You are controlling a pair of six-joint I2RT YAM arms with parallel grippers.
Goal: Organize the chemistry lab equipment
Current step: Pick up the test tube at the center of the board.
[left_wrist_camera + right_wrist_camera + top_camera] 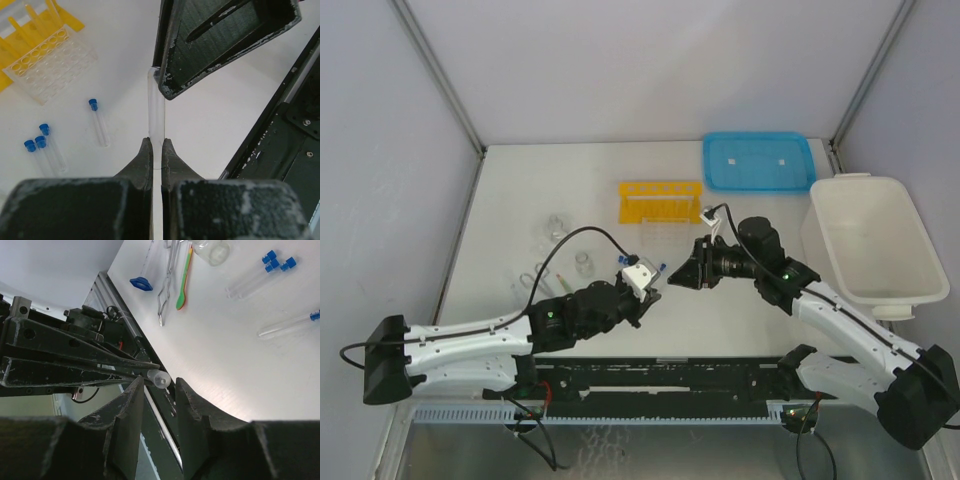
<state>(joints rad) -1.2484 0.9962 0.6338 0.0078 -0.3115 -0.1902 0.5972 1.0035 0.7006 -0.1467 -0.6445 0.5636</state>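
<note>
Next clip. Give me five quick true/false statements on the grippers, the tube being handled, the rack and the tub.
1. The left gripper is shut on a clear tube. True.
2. The right gripper is clamped on that tube. False: its jaws stand open, with the tube's closed end between them.
3. The yellow tube rack is full of tubes. False: the holes in view are empty.
4. Several blue-capped tubes lie loose on the table. True.
5. The white tub holds the blue lid. False: the blue lid lies on the table behind it.
</note>
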